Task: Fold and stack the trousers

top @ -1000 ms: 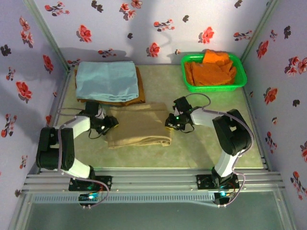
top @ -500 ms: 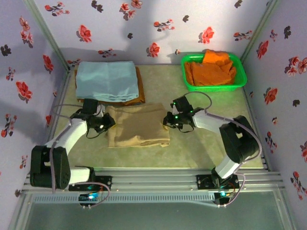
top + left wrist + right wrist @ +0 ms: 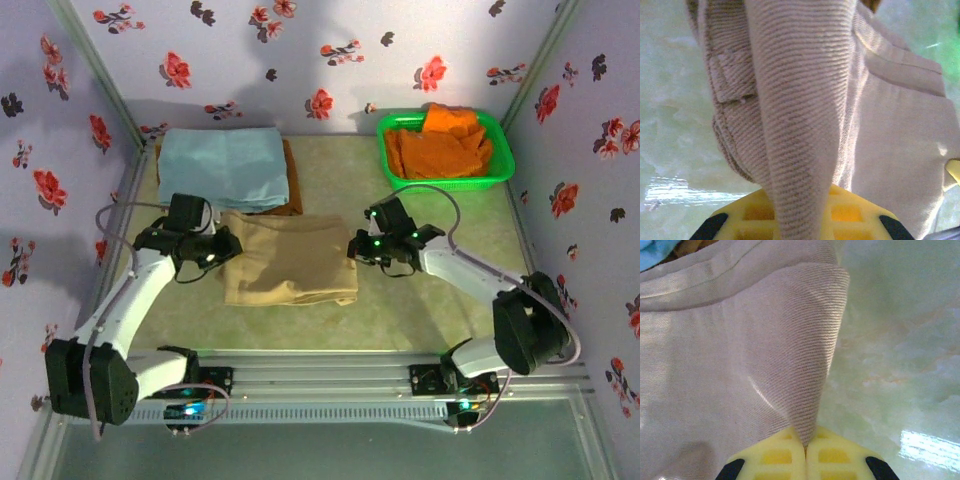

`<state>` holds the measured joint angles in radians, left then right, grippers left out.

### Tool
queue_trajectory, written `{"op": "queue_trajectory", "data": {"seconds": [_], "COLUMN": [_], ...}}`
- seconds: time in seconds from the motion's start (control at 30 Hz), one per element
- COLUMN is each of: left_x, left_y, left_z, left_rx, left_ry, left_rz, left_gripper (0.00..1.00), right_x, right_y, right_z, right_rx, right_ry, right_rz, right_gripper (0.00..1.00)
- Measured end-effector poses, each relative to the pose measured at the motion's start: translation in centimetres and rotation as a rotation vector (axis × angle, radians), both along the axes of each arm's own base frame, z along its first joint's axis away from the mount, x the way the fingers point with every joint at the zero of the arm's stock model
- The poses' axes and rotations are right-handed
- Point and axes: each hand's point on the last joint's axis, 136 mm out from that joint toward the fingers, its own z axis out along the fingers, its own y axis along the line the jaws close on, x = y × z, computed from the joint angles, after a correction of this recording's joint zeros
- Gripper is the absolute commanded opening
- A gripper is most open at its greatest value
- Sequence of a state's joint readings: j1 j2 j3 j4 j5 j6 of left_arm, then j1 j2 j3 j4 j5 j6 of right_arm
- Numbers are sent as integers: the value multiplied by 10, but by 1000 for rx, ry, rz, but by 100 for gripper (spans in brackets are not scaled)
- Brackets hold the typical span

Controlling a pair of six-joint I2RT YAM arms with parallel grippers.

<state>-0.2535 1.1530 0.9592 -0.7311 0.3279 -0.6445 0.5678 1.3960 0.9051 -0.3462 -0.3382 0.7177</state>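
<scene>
Tan cloth, one pair: trousers (image 3: 290, 262), folded into a flat rectangle, held up mid-table between the two arms above the pale green marbled table (image 3: 430, 300). Left gripper (image 3: 222, 248): at the trousers' left edge, clenched on a raised ridge of ribbed cloth that runs down between its yellow pads (image 3: 850, 215); a small sewn tab (image 3: 732, 80) shows beside that ridge. Right gripper (image 3: 355, 248): at the right edge, pads pressed together, a pinched peak of cloth caught in the seam between them. Middle of the trousers hangs between the grippers. Beyond, far left: light blue cloth (image 3: 225, 167), folded, lying atop a brown garment (image 3: 292, 195) whose edge shows along its right side. Far right: green basket (image 3: 503, 165), holding heaped orange garments (image 3: 440, 145). Behind all: lilac walls (image 3: 300, 60) printed with red flowers.
</scene>
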Motion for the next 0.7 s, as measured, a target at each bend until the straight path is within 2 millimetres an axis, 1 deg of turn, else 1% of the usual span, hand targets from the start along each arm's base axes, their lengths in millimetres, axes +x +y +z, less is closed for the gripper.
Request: {"op": "queue_trajectory", "data": {"seconds": [0.1,0.17,0.23,0.33,0.4,0.47,0.5,0.57,0.63,0.7], "left_x": [5,12,17,28,37,50,56,75,93,111], "left_y": [-9,-11,-12,-13,-12,-7,-3,14,33,53], "left_z": [38,67,91,116,128,138,142,148,148,143], "left_rx": [-13,-20,-21,-4,16,46,57,87,111,136], "left_ry": [-67,-128,-178,-219,-231,-247,-252,-269,-277,-285], "left_rz": [-30,-39,-46,-61,-70,-69,-62,-28,11,50], "left_gripper": [0,0,0,0,0,0,0,0,0,0], "right_x": [-1,3,8,18,28,45,52,73,93,113], "right_y": [0,4,8,14,20,30,35,48,62,76], "right_z": [30,57,82,116,135,151,154,158,155,147], "right_rx": [16,33,52,64,71,76,74,69,62,56], "right_ry": [-45,-95,-147,-210,-246,-277,-284,-293,-290,-282], "right_rz": [4,8,13,20,27,31,33,38,43,44], "right_gripper": [0,0,0,0,0,0,0,0,0,0]}}
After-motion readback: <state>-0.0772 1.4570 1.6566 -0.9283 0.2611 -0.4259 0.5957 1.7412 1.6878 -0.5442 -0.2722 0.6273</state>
